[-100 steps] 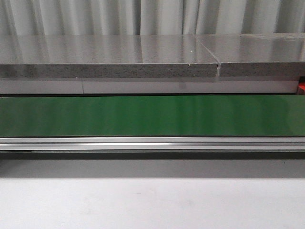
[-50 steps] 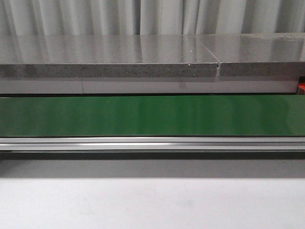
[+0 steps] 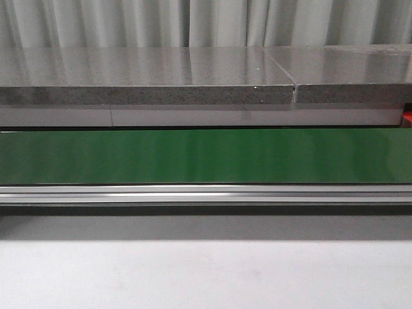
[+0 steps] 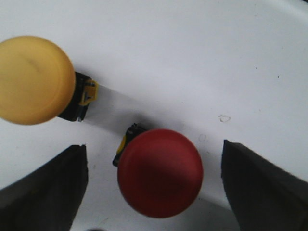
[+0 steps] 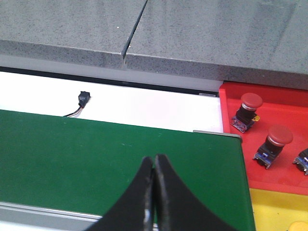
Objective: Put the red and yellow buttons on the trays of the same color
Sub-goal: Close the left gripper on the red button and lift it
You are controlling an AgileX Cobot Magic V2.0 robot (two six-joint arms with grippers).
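Note:
In the left wrist view my left gripper (image 4: 155,159) is open, its two dark fingers apart on either side of a red button (image 4: 160,172) lying on a white surface. A yellow button (image 4: 33,79) lies beside it, outside the fingers. In the right wrist view my right gripper (image 5: 154,161) is shut and empty over the green belt (image 5: 96,159). A red tray (image 5: 279,108) past the belt's end holds three buttons (image 5: 250,102) (image 5: 279,136), one cut off at the picture's right edge. A yellow tray (image 5: 276,209) adjoins it. Neither gripper shows in the front view.
The green conveyor belt (image 3: 206,156) runs across the front view with an aluminium rail (image 3: 206,193) before it and a grey stone slab (image 3: 148,77) behind. A small black connector with wires (image 5: 83,97) lies on the white strip beyond the belt.

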